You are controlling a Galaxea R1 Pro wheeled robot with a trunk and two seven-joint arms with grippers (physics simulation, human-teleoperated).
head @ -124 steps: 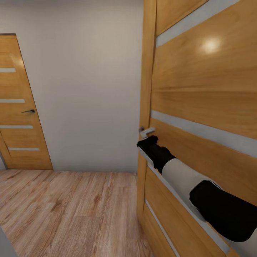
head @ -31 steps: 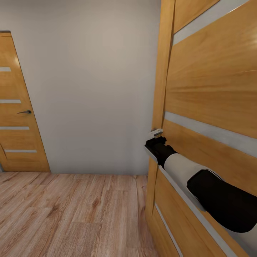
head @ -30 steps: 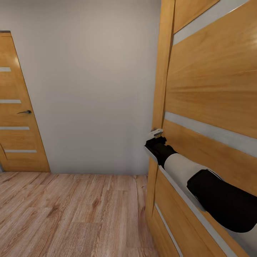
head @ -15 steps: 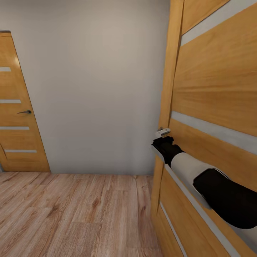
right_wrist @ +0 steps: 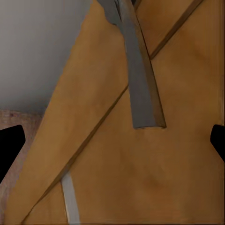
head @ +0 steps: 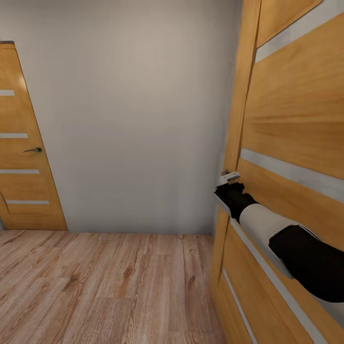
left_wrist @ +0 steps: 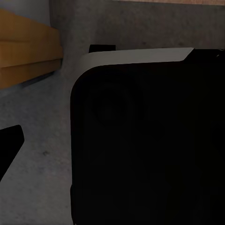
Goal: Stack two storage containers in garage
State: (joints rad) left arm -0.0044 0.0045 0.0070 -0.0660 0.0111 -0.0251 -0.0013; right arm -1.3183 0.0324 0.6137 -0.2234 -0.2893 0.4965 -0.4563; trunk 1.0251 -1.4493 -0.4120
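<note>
Scanning across from the left, I'm seeing a closed wooden door with its dark handle, then a bare grey wall, with light plank flooring underneath. So I'm sitting in some hallway, and I'm not spotting either storage container anywhere, so I can't say where they are right now. Over on the right I'm reaching my right arm along a second wooden door, with the right gripper just below its silver lever handle. The right wrist cam is showing that lever between two spread fingertips, so the pincer is open, not clamping it. The left wrist cam is mostly looking at dark robot body over grey floor, so I can't tell its state. My guess: I'm working the door, and the hauling and stacking in the garage is all left to do.
</note>
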